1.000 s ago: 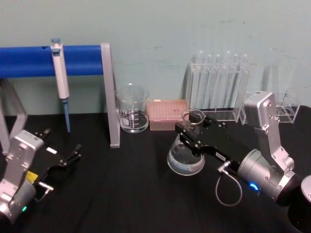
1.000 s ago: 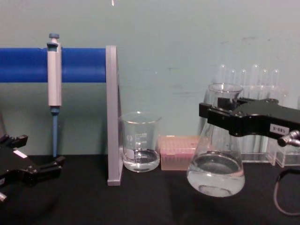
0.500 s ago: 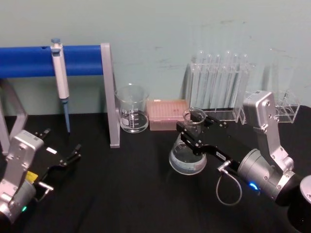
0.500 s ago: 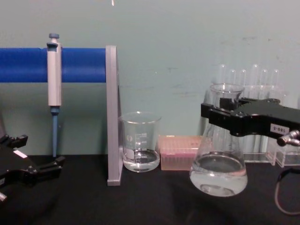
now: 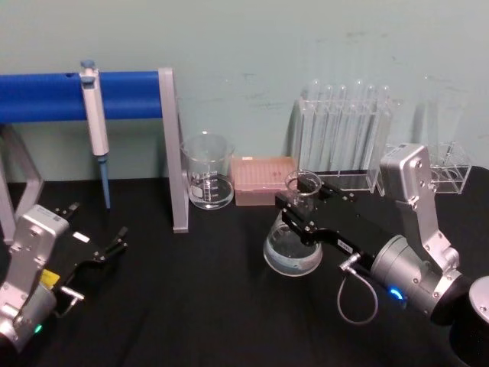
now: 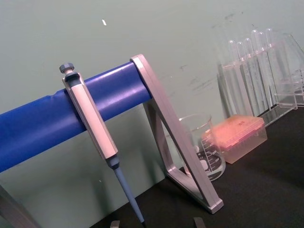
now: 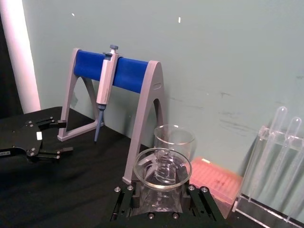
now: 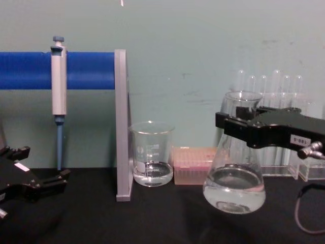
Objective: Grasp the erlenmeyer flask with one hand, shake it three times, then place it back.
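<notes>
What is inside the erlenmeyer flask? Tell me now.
Clear liquid sits in the wide base of the erlenmeyer flask. The right gripper, shut around the neck, covers the inside there.

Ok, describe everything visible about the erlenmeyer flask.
The erlenmeyer flask is clear glass, conical, with a narrow neck, flared rim and wide base. Clear liquid fills its lower part. It is upright, right of the pink tip box. The right gripper clamps its neck; the base is off the table.
</notes>
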Robot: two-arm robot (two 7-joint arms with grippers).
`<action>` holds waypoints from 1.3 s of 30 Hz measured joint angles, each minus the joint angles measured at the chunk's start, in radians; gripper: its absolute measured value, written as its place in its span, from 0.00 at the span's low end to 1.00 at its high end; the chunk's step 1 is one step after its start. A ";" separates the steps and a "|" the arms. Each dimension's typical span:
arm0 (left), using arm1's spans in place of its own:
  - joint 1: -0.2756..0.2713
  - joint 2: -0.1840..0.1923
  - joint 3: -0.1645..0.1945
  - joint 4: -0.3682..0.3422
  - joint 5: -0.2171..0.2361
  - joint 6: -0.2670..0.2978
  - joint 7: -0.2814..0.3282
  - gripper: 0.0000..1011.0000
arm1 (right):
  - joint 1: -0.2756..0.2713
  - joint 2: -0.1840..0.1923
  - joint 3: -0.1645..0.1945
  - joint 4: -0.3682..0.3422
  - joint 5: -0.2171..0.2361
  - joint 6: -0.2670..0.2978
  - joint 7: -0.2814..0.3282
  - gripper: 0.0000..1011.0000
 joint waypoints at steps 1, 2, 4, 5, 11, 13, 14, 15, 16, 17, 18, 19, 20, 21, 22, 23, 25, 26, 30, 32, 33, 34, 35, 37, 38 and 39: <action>0.000 0.000 0.000 0.000 0.000 0.000 0.000 0.99 | 0.000 -0.001 -0.001 0.000 0.000 0.000 0.002 0.45; 0.000 0.000 0.000 0.000 0.000 0.000 0.000 0.99 | 0.000 -0.001 -0.002 0.000 0.000 0.001 0.003 0.45; 0.000 0.000 0.000 0.000 0.000 0.000 0.000 0.99 | 0.000 -0.001 -0.004 0.001 0.000 0.002 0.005 0.45; 0.000 0.000 0.000 0.000 0.000 0.000 0.000 0.99 | 0.001 -0.002 -0.007 0.001 0.000 0.003 0.007 0.45; 0.000 0.000 0.000 0.000 0.000 0.000 0.000 0.99 | 0.008 -0.005 -0.023 0.004 0.001 0.006 0.025 0.45; 0.000 0.000 0.000 0.000 0.000 0.000 0.000 0.99 | 0.010 -0.006 -0.028 0.005 0.003 0.006 0.030 0.45; 0.000 0.000 0.000 0.000 0.000 0.000 0.000 0.99 | 0.013 -0.006 -0.033 0.006 0.006 0.006 0.036 0.45; 0.000 0.000 0.000 0.000 0.000 0.000 0.000 0.99 | 0.015 -0.007 -0.035 0.007 0.007 0.006 0.039 0.45; 0.000 0.000 0.000 0.000 0.000 0.000 0.000 0.99 | 0.016 -0.007 -0.038 0.008 0.009 0.006 0.042 0.45; 0.000 0.000 0.000 0.000 0.000 0.000 0.000 0.99 | 0.019 -0.008 -0.044 0.009 0.013 0.006 0.048 0.45; 0.000 0.000 0.000 0.000 0.000 0.000 0.000 0.99 | 0.021 -0.008 -0.046 0.010 0.015 0.006 0.052 0.45; 0.000 0.000 0.000 0.000 0.000 0.000 0.000 0.99 | 0.022 -0.008 -0.049 0.010 0.017 0.006 0.054 0.45; 0.000 0.000 0.000 0.000 0.000 0.000 0.000 0.99 | 0.023 -0.009 -0.052 0.011 0.019 0.006 0.058 0.45; 0.000 0.000 0.000 0.000 0.000 0.000 0.000 0.99 | 0.024 -0.009 -0.055 0.012 0.021 0.006 0.061 0.45; 0.000 0.000 0.000 0.000 0.000 0.000 0.000 0.99 | 0.027 -0.009 -0.062 0.012 0.026 0.006 0.067 0.45; 0.000 0.000 0.000 0.000 0.000 0.000 0.000 0.99 | 0.028 -0.009 -0.069 0.013 0.030 0.006 0.073 0.45; 0.000 0.000 0.000 0.000 0.000 0.000 0.000 0.99 | 0.031 -0.009 -0.075 0.013 0.035 0.005 0.081 0.45; 0.000 0.000 0.000 0.000 0.000 0.000 0.000 0.99 | 0.031 -0.009 -0.078 0.013 0.037 0.005 0.083 0.45; 0.000 0.000 0.000 0.000 0.000 0.000 0.000 0.99 | 0.038 -0.006 -0.096 0.014 0.049 0.005 0.098 0.45; 0.000 0.000 0.000 0.000 0.000 0.000 0.000 0.99 | 0.041 -0.006 -0.102 0.015 0.053 0.005 0.102 0.45; 0.000 0.000 0.000 0.000 0.000 0.000 0.000 0.99 | 0.042 -0.006 -0.105 0.015 0.055 0.005 0.103 0.45; 0.000 0.000 0.000 0.000 0.000 0.000 0.000 0.99 | 0.045 -0.006 -0.111 0.015 0.058 0.004 0.107 0.45; 0.000 0.000 0.000 0.000 0.000 0.000 0.000 0.99 | 0.046 -0.006 -0.114 0.015 0.060 0.004 0.108 0.45; 0.000 0.000 0.000 0.000 0.000 0.000 0.000 0.99 | 0.048 -0.005 -0.120 0.015 0.064 0.004 0.112 0.45; 0.000 0.000 0.000 0.000 0.000 0.000 0.000 0.99 | 0.049 -0.005 -0.125 0.015 0.067 0.004 0.114 0.45; 0.000 0.000 0.000 0.000 0.000 0.000 0.000 0.99 | 0.050 -0.004 -0.127 0.015 0.069 0.004 0.115 0.45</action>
